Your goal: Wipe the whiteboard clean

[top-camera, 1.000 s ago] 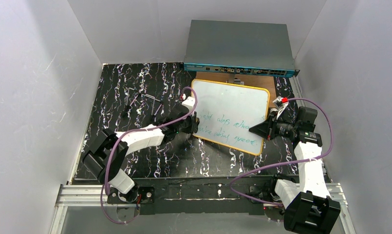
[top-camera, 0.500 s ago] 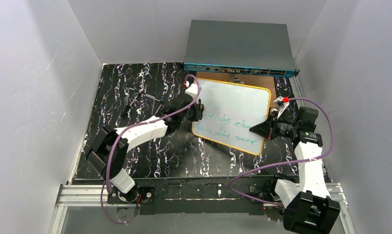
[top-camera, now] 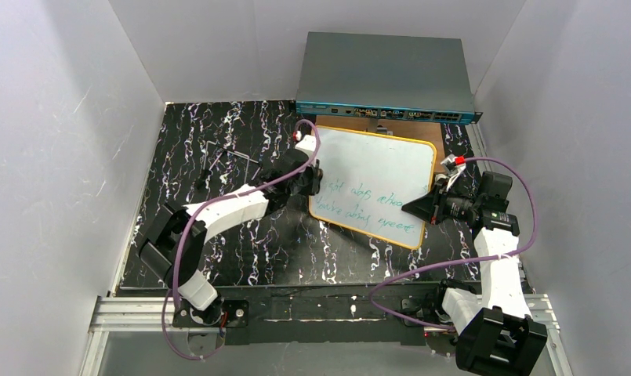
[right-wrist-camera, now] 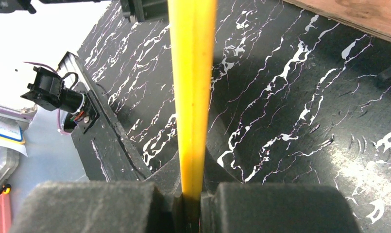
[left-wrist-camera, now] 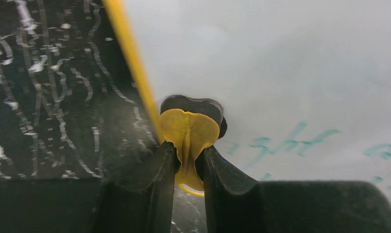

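A black white-veined table (top-camera: pixel 241 235) carries a grey switch box (top-camera: pixel 382 74) and a brown wooden board (top-camera: pixel 422 131) at back.

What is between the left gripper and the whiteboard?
A small yellow wiper with a dark back, pinched in the left gripper, sits at the whiteboard by its yellow rim. The left wrist view shows it.

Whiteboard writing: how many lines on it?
2, on the small white orange-rimmed rectangular board: one green-blue handwritten line across its middle, a second line below, near its front edge. Left claw may hide their starts.
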Motion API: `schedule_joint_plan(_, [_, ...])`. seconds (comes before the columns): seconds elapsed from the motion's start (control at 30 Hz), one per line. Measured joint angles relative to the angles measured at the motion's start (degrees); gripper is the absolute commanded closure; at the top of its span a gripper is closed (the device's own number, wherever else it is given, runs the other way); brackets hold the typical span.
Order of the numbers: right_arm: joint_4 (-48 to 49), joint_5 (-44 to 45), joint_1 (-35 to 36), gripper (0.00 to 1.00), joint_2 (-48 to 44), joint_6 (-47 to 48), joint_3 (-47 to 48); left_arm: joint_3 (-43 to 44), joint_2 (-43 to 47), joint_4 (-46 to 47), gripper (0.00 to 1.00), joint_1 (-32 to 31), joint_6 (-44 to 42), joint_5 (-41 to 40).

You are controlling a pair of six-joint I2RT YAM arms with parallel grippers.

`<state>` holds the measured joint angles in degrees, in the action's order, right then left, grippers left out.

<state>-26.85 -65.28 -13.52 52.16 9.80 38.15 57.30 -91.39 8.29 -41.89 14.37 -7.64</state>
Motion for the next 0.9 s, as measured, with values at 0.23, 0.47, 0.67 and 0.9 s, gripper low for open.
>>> schedule_joint_plan(0.23, [-0.04,-0.31,0.07,0.99,0.00,0.63,0.00,-1.36,0.00,0.55,1.00,2.43,1.01,-0.66])
schedule_joint_plan(0.47, [-0.07,-0.22,0.02,0.99,0.00,0.35,0.00,-2.34,0.00,0.81,1.00,-5.68,1.05,-3.85])
schedule_joint_plan(0.67, [0.00,-0.20,0.02,0.99,0.00,0.55,0.00,-2.27,0.00,0.81,1.00,-6.08,2.21,-5.27])
schedule_joint_plan(0.9, [0.11,-0.26,0.02,0.99,0.00,0.94,0.00,-2.58,0.00,0.96,1.00,0.85,5.25,-4.59])
